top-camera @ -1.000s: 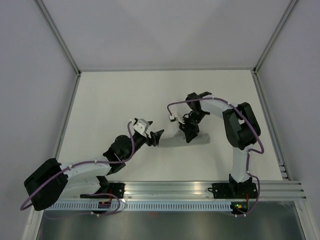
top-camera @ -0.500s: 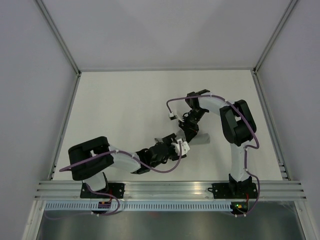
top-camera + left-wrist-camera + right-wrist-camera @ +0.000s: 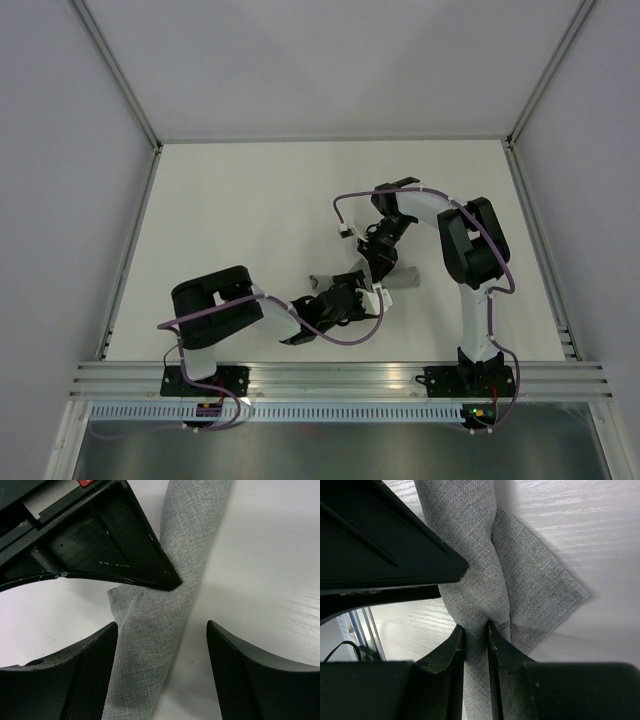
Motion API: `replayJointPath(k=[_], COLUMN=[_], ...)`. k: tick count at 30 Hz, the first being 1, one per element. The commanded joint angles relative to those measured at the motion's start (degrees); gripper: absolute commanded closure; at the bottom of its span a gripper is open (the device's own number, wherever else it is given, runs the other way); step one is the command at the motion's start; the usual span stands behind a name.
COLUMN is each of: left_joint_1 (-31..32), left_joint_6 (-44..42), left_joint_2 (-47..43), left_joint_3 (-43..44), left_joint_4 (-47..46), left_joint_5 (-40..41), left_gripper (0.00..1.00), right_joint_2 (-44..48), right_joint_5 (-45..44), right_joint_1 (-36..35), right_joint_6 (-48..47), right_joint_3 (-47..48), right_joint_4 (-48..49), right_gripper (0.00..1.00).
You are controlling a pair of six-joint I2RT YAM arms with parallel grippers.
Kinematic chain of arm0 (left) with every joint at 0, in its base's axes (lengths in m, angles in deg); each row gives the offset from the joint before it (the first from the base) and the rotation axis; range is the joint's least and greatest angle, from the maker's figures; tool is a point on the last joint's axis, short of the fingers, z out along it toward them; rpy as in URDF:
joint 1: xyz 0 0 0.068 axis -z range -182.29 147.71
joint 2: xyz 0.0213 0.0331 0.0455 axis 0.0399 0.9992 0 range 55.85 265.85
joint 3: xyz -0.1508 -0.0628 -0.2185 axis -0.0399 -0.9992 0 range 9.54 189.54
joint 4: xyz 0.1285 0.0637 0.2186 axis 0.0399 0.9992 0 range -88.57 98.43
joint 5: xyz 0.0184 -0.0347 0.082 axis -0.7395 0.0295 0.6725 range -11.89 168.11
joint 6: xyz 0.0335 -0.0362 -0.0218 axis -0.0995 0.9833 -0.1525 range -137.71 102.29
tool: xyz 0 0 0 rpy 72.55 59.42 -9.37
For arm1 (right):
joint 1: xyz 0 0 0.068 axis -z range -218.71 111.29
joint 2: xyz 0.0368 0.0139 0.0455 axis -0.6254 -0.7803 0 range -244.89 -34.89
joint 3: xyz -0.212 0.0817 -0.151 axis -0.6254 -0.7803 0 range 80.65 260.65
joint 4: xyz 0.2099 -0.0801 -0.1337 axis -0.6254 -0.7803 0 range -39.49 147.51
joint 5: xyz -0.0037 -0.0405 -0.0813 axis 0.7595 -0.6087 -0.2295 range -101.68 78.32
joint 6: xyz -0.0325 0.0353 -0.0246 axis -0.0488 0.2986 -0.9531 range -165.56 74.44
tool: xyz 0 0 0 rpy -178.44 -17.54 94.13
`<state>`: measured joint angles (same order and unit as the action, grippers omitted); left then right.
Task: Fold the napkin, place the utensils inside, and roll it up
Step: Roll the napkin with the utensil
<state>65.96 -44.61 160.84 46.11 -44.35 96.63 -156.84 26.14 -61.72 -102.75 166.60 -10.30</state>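
Swung down from a little to the left over the past second, the left jaws stood wide open astride the napkin (image 3: 145,680), one finger on either side, gripping nothing. The right jaws were nearly shut, pinching a fold of the grey cloth beside its loose corner. Rolled into a narrow bundle, the napkin lay on the worktop (image 3: 250,200) towards the front, between both arms. No utensils showed. Soft, light and limp, it would likely unroll if released; better to grip across the whole roll than by the flap.

Napkin (image 3: 195,540) between left hand (image 3: 161,630)'s fingers (image 3: 90,670), seemingly
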Motion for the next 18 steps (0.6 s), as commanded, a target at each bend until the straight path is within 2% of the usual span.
replayJointPath(k=[1, 6, 9, 10, 12, 13, 18], left_joint_1=[-0.75, -2.15, -2.77, -2.77, -2.86, -2.94, -4.52], left_joint_6=[-1.5, 1.32, 2.98, 3.34, 4.48, 4.74, 7.64], left_joint_2=[2.15, 3.55, 4.08, 4.26, 4.35, 4.43, 4.35], left_joint_3=[1.92, 2.79, 3.76, 4.29, 4.82, 5.17, 6.49], left_joint_4=[-1.94, -1.51, 0.51, 1.3, 3.14, 3.76, 8.77], left_joint_5=[1.78, 1.52, -0.06, -0.68, -2.08, -2.87, -6.57], left_gripper=[0.24, 0.27, 0.33, 0.4, 0.48, 0.57, 0.73], right_joint_2=[-4.17, -4.0, -4.08, -4.08, -4.0, -4.0, -3.56], right_joint_5=[-6.8, -6.36, -6.27, -6.18, -6.18, -6.1, -4.78], right_joint_1=[0.59, 1.03, 1.21, 1.21, 1.38, 1.38, 1.73], right_joint_6=[-1.87, -1.7, -1.7, -1.7, -1.7, -1.7, -1.52], right_joint_3=[-1.4, -1.14, -0.7, -0.61, -0.08, 0.18, 0.71], right_joint_4=[7.17, 6.99, 6.46, 6.12, 5.85, 5.5, 5.06], right_gripper=[0.91, 0.91, 0.91, 0.91, 0.91, 0.91, 0.89])
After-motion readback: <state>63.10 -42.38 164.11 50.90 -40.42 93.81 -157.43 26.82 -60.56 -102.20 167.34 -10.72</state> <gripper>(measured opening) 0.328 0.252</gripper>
